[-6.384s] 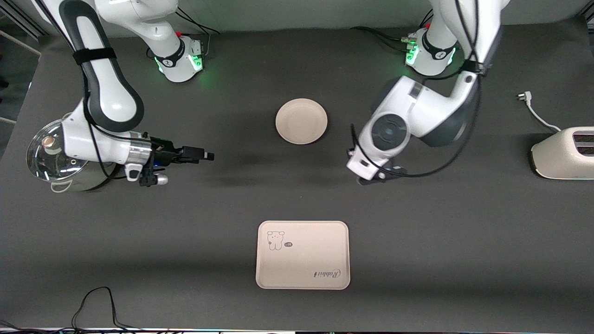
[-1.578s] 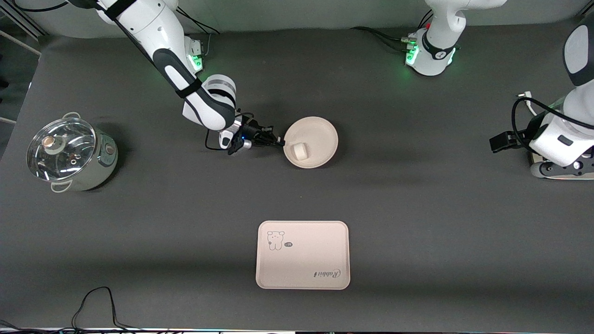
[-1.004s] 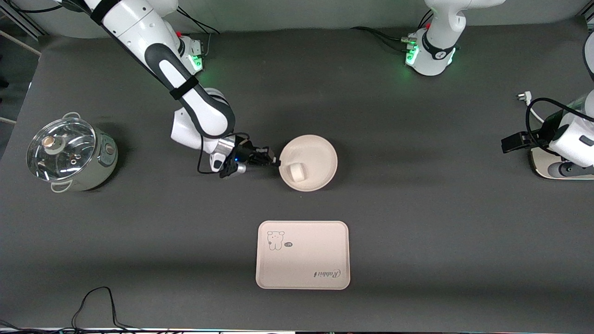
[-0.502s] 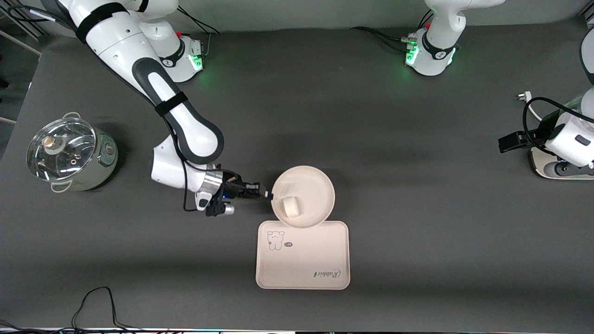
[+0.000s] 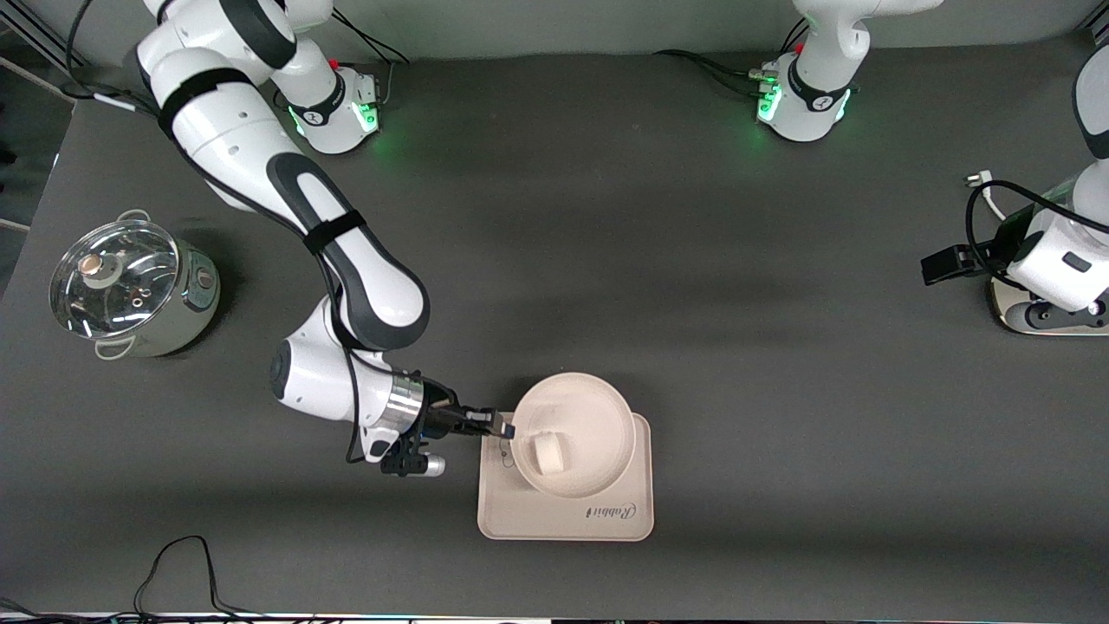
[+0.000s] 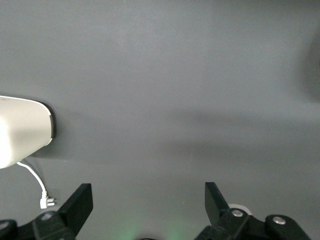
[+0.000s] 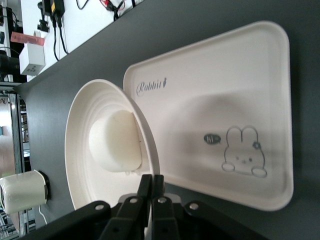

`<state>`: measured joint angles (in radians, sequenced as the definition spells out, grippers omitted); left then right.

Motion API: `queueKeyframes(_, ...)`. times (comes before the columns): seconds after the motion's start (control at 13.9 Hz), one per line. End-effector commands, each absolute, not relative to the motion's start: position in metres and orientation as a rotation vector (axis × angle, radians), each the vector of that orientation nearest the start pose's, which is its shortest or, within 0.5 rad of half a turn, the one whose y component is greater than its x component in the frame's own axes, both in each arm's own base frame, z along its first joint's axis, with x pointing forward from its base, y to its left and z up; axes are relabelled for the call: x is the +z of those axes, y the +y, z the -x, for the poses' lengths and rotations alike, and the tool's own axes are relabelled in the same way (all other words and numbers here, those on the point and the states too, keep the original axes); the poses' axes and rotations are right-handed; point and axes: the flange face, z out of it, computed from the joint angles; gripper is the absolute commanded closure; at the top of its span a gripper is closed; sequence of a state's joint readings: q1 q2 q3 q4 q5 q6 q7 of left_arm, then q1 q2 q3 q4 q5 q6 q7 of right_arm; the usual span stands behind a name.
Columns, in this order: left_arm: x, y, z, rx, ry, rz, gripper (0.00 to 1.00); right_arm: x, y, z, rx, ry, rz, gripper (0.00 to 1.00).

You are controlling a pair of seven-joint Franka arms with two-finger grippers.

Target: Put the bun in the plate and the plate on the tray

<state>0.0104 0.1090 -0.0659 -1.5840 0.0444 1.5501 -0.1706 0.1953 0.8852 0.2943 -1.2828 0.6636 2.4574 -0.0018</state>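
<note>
Right gripper [image 5: 502,428]: I pinched the plate [image 5: 598,414] rim, holding it over the tray [image 5: 641,520].
Bun [image 5: 548,452]: sat inside the plate.
Left gripper [image 6: 145,210]: I waited, fingers spread, over bare tabletop beside the toaster [image 5: 1009,305].

Colours here are pretty muted. The surface [image 5: 693,347] is dark charcoal grey all over. The tray [image 5: 624,516] is cream-beige with a little line-drawn animal [image 7: 243,157] and grey "Rabbit" script on it. The plate [image 5: 598,416] is the same cream-beige, totally plain, and the bun [image 5: 548,452] in it is smooth white. Both arms are glossy white with dark grey joints, black fingers [image 7: 150,192], and green lights glowing at the bases. The pot [image 5: 130,290] is off-white with a clear glass lid, and the toaster [image 6: 22,131] is off-white with a white cord.
</note>
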Motion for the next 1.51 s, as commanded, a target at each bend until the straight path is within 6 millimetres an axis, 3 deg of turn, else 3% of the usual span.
queueKeyframes(0.0,0.566,-0.023,-0.582,0.212,-0.210,3.087,0.00,0.242,0.305,-0.744,-0.160,0.145,2.399,1.00)
queueKeyframes(0.29,0.565,-0.024,-0.583,0.215,-0.212,3.086,0.00,0.183,0.303,-0.741,-0.107,0.171,2.420,1.00)
queueKeyframes(0.57,0.567,-0.030,-0.581,0.209,-0.196,3.087,0.00,0.157,0.302,-0.737,-0.079,0.193,2.427,1.00)
queueKeyframes(0.72,0.569,-0.035,-0.581,0.211,-0.165,3.087,0.00,0.158,0.301,-0.738,-0.095,0.207,2.425,0.70)
queueKeyframes(0.79,0.573,-0.040,-0.578,0.206,-0.154,3.088,0.00,0.165,0.301,-0.739,-0.105,0.200,2.427,0.01)
queueKeyframes(0.93,0.575,-0.045,-0.577,0.203,-0.139,3.087,0.00,0.190,0.302,-0.744,-0.125,0.206,2.419,0.00)
queueKeyframes(1.15,0.574,-0.044,-0.576,0.213,-0.142,3.085,0.00,0.262,0.305,-0.743,-0.074,0.132,2.536,0.00)
queueKeyframes(1.22,0.575,-0.045,-0.576,0.206,-0.139,3.086,0.00,0.294,0.297,-0.743,-0.079,0.095,2.589,0.00)
queueKeyframes(1.29,0.576,-0.044,-0.577,0.192,-0.142,3.088,0.00,0.322,0.276,-0.746,-0.091,0.096,2.612,0.00)
queueKeyframes(1.43,0.577,-0.044,-0.577,0.185,-0.142,3.089,0.00,0.365,0.241,-0.728,-0.082,0.084,2.692,0.00)
